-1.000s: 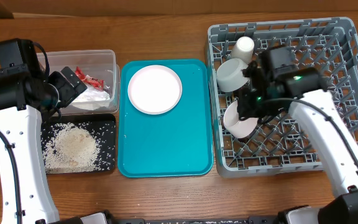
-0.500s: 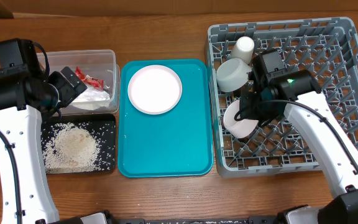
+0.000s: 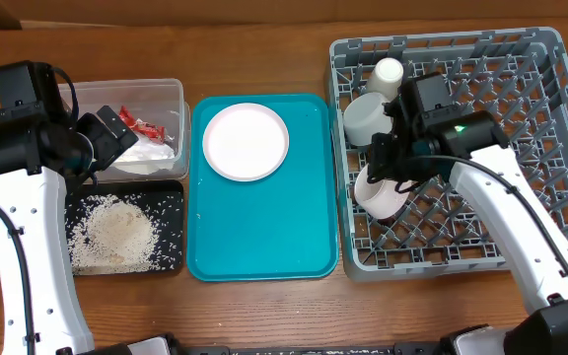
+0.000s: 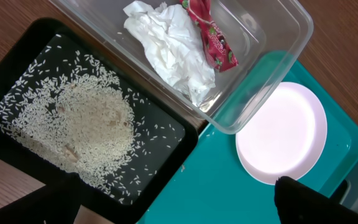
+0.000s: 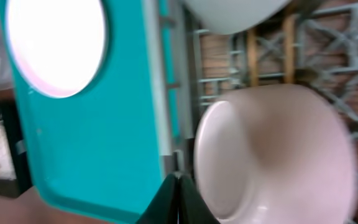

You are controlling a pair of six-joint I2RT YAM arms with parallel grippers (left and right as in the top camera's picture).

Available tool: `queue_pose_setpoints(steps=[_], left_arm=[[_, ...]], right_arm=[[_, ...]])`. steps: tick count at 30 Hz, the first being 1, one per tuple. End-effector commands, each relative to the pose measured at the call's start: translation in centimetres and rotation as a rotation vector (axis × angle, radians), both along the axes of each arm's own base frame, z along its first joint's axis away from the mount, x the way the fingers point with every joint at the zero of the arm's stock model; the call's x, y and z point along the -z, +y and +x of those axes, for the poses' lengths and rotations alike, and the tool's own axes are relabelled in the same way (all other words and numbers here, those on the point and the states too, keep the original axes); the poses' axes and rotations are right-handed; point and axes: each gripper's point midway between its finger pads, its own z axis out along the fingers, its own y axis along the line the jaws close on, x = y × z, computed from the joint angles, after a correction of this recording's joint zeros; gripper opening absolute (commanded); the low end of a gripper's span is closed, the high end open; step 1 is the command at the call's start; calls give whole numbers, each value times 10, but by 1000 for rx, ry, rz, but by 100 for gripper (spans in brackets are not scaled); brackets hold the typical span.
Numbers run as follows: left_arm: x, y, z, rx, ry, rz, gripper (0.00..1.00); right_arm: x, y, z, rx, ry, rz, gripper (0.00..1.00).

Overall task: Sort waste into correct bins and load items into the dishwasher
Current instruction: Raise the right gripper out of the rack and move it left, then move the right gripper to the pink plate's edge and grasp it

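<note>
Left gripper (image 3: 114,135): jaws wide apart, empty | pink plate (image 3: 246,141): to its right, flat on teal tray (image 3: 264,232); stiff, glossy, likely slippery, so I would pinch the rim | right gripper (image 5: 178,198): closed, empty, beside white bowl (image 3: 381,192) in rack (image 3: 550,148).
</note>
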Motion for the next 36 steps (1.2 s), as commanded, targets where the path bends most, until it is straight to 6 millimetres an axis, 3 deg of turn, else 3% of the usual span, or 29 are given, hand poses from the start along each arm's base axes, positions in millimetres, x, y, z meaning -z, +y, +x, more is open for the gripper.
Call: queue_pose_setpoints(steps=[1,6,13,16,22,26,30,36], left_arm=[[2,0,1,-3,4,-6,100],[2,0,1,-3,4,-5,100],[2,0,1,-3,4,-5,100],[2,0,1,-3,4,-6,100],[2,0,1,-3,4,-6,100],[2,0,1,-2,4,-6,100],[2,0,1,-3,4,-6,100],[2,0,1,-3,4,-5,100]], right_arm=[[2,15,-8,-40,17,24,4],[19,5,-13,-28,19,-94,5],[47,-28,-23,70,56,-262,5],[39,-40,-20,103,40,-319,4],[-1,-43,-7,124,-23,-340,4],[-21,-9,2,74,-60,-185,5],[-41,45,16,-28,-163,1,5],[-59,93,24,-97,-291,78,11]])
